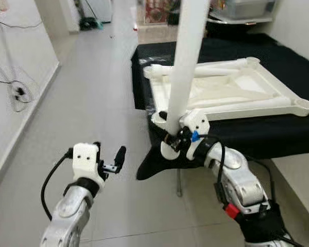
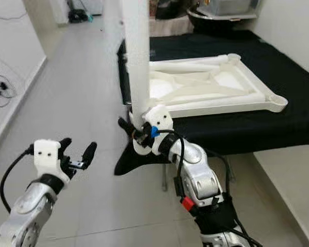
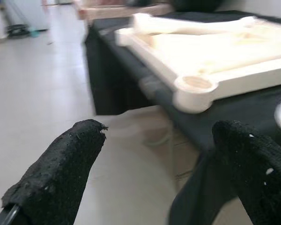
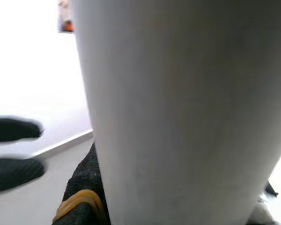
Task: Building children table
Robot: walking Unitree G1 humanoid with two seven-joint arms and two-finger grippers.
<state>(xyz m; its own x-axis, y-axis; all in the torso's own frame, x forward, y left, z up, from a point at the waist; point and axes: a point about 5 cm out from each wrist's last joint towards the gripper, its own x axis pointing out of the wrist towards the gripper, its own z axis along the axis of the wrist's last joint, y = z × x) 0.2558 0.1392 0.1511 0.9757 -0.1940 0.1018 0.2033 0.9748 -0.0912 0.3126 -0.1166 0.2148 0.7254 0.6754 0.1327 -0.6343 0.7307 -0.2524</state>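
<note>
A white children's table top [image 1: 257, 105] lies upside down on a black-covered surface [image 1: 278, 136]. A long white table leg [image 1: 188, 56] stands upright at the top's near left corner. My right gripper [image 1: 171, 135] is shut on the lower end of this leg, which shows close up in the right wrist view [image 4: 178, 103]. A second white leg [image 1: 206, 68] lies across the far side of the top. My left gripper [image 1: 109, 157] hangs open over the floor, to the left of that corner. Past its black fingers [image 3: 61, 173] I see a round corner socket [image 3: 196, 84].
Grey tiled floor [image 1: 92, 103] stretches to the left and ahead. Cables [image 1: 18, 92] hang at the white wall on the left. A thin metal support [image 1: 179, 185] stands under the black cloth's hanging edge. Boxes and clutter [image 1: 159, 13] stand at the back.
</note>
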